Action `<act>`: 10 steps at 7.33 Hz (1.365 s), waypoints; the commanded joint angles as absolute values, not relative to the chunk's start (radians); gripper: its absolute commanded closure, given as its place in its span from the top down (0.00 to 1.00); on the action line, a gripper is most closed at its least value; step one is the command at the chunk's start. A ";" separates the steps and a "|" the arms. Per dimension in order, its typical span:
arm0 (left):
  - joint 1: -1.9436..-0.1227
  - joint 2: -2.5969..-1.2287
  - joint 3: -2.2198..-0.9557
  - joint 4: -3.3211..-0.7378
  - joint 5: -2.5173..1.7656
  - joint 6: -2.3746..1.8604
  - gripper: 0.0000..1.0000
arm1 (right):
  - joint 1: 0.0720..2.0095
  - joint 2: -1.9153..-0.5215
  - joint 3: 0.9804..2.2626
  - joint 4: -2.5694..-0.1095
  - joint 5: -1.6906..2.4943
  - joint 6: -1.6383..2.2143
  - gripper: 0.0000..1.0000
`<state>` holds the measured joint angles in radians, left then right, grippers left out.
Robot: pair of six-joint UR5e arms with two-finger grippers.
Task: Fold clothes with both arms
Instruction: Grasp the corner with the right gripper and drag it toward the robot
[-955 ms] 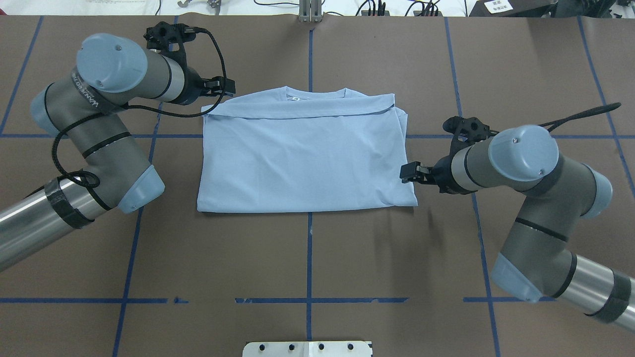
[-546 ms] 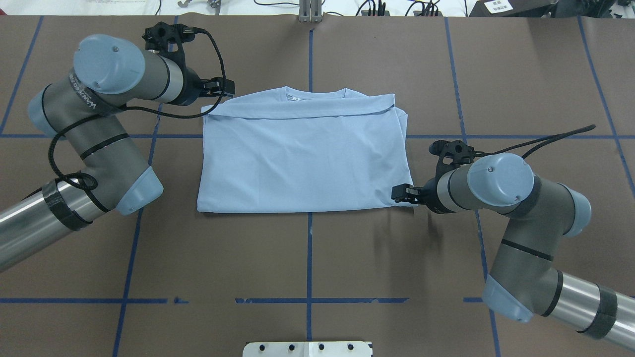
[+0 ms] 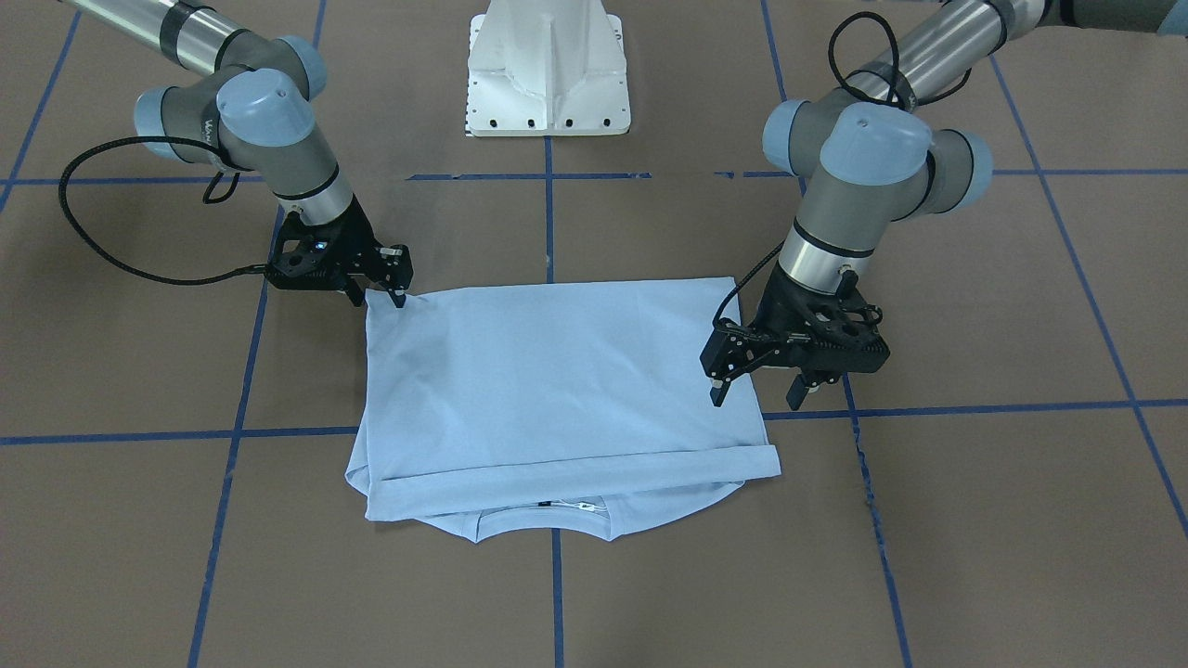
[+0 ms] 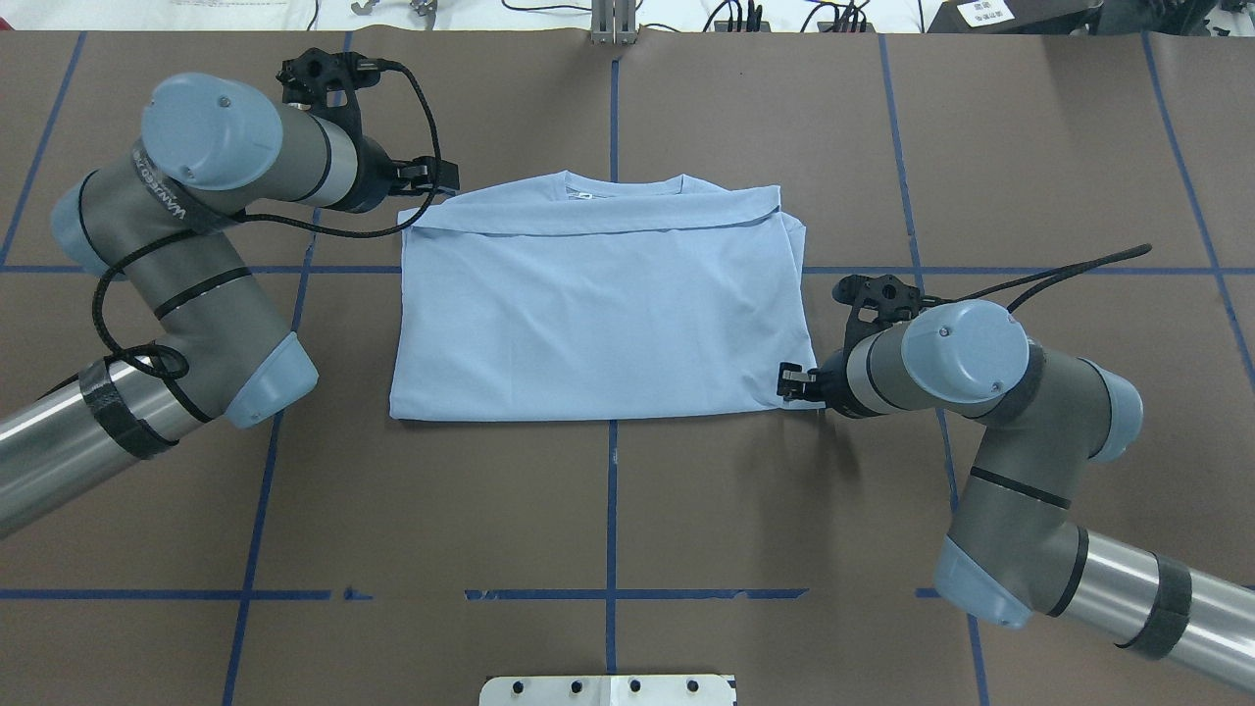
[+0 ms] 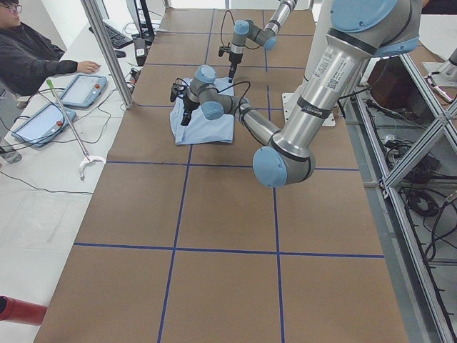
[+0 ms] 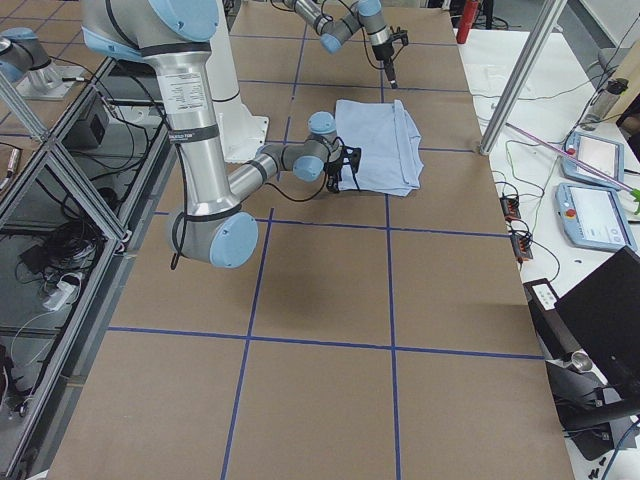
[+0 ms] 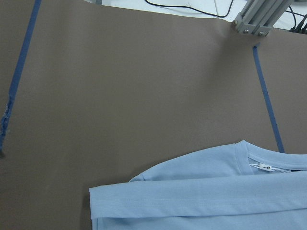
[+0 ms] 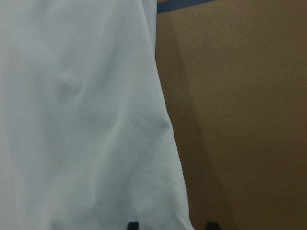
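The clothes are one light blue T-shirt [image 4: 598, 314], folded into a flat rectangle on the brown table, its collar [image 4: 625, 185] at the far edge. The chest print is hidden. My left gripper [image 4: 447, 179] hovers open over the shirt's far left corner; in the front-facing view the left gripper [image 3: 756, 397] has one finger above the cloth and one beyond its edge. My right gripper [image 4: 787, 382] is low at the near right corner, open. In the right wrist view its fingertips [image 8: 133, 225] straddle the shirt's edge [image 8: 163, 143]. The left wrist view shows the collar label [image 7: 265, 167].
The white pedestal base [image 3: 548, 74] stands at the robot's side of the table. Blue tape lines [image 4: 611, 510] grid the brown surface. An aluminium post [image 4: 613, 20] and cables sit past the far edge. A person [image 5: 28, 53] sits by tablets beyond the far side.
My right arm swung along the shirt's right edge to its near right corner and came down there. The left arm shifted only slightly. The shirt has not moved.
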<state>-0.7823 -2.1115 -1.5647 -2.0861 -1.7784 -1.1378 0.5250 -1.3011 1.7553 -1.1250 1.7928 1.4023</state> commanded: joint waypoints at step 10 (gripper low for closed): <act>-0.772 -2.114 -1.585 -2.091 -1.778 -1.144 1.00 | 0.045 -1.809 2.233 -1.126 1.807 1.618 0.00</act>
<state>-0.7729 -2.1138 -1.5793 -2.0908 -1.7789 -1.1443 0.1686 -1.7888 2.2148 -1.1260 1.8138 1.5384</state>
